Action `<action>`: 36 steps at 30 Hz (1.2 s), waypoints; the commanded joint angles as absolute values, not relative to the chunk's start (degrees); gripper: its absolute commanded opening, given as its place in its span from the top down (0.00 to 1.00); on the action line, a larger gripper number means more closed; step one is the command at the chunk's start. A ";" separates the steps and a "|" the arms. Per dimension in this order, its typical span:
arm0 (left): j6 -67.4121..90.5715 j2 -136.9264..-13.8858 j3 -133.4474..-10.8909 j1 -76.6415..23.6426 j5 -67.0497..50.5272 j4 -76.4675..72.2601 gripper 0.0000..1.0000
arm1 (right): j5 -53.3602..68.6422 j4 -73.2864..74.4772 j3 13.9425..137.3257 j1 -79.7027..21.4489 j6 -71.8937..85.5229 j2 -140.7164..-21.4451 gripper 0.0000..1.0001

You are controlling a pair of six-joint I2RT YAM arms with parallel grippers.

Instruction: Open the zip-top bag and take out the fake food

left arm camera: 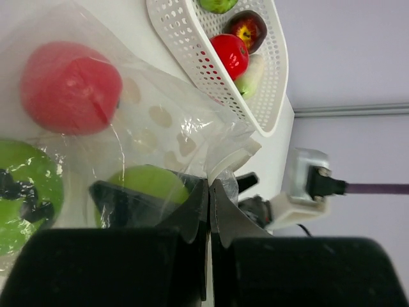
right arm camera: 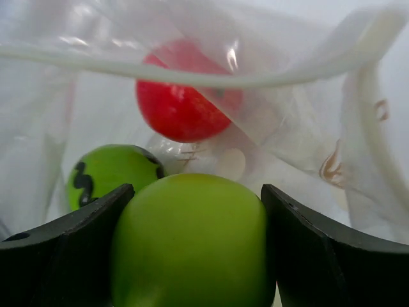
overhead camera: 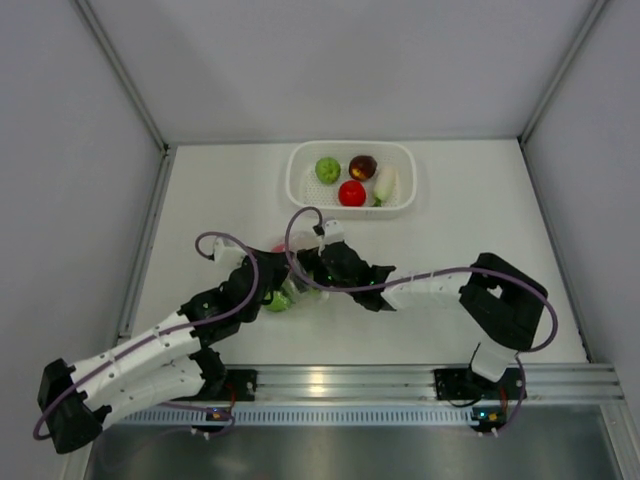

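Right gripper [right arm camera: 195, 192] clamps a green ball [right arm camera: 192, 249] inside the zip-top bag [right arm camera: 307, 128] (left gripper [left arm camera: 209, 192] pinches its edge).

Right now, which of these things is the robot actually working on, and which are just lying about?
In the job: zip-top bag, its edge pinched by the left gripper; green ball held by the right gripper inside the bag; red ball and striped green ball also inside; four fake food pieces in the white basket.
Just lying about: purple cables, metal rail.

Left pincer [left arm camera: 209, 204] pinching zip-top bag [left arm camera: 172, 128] edge, red ball [left arm camera: 69, 86] inside, white basket [left arm camera: 185, 48] beyond
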State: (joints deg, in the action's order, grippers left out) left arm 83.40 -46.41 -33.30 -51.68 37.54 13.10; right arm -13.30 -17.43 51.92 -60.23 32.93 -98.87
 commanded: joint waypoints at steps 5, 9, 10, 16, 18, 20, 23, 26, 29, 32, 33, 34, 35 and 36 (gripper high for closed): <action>81.39 -47.81 -33.13 -51.42 37.27 11.87 1.00 | -15.90 -12.40 52.99 -61.17 30.15 -86.67 0.49; 80.51 -48.69 -33.49 -51.42 36.39 11.69 1.00 | -18.54 -8.62 54.40 -61.08 27.34 -84.12 0.50; 80.16 -48.60 -33.40 -51.42 36.47 11.78 1.00 | -18.81 -6.44 55.27 -61.00 26.90 -82.89 0.51; 78.75 -47.73 -32.26 -51.24 40.16 12.21 1.00 | -17.41 -1.06 56.51 -59.68 24.79 -75.52 0.51; 78.58 -47.64 -31.82 -50.98 41.04 12.39 1.00 | -16.44 -0.18 56.51 -58.54 24.26 -73.14 0.51; 78.40 -47.55 -31.73 -50.71 41.31 12.83 1.00 | -17.40 -0.18 57.04 -55.91 23.30 -70.93 0.50; 78.31 -47.02 -31.64 -50.45 41.05 13.10 1.00 | -14.69 2.55 60.54 -48.19 22.16 -72.76 0.50; 78.05 -45.88 -31.55 -50.36 40.69 13.18 1.00 | -14.24 6.49 68.62 -40.53 19.26 -80.05 0.50; 77.26 -44.39 -31.82 -50.36 40.87 14.06 1.00 | -12.93 9.84 78.81 -36.22 16.36 -89.62 0.50; 76.47 -43.42 -32.60 -50.27 41.57 15.20 1.00 | -12.92 12.56 89.44 -34.45 13.73 -99.55 0.49; 75.94 -43.16 -32.96 -50.19 41.75 16.08 1.00 | -12.92 13.61 92.17 -34.02 13.19 -102.19 0.49; 75.50 -42.89 -33.31 -50.19 41.84 16.43 1.00 | -12.66 15.45 97.68 -33.93 13.01 -107.00 0.49; 75.15 -42.46 -33.75 -50.19 42.10 16.61 1.00 | -11.87 16.43 100.17 -33.84 12.31 -109.31 0.49; 74.19 -42.10 -34.10 -50.19 42.10 16.79 1.00 | -11.26 16.78 102.54 -33.84 12.13 -111.51 0.48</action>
State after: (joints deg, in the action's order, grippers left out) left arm 76.79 -43.42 -32.03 -50.54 40.34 15.46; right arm -13.45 11.99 95.92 -34.17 15.38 -107.00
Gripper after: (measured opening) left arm 0.018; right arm 0.771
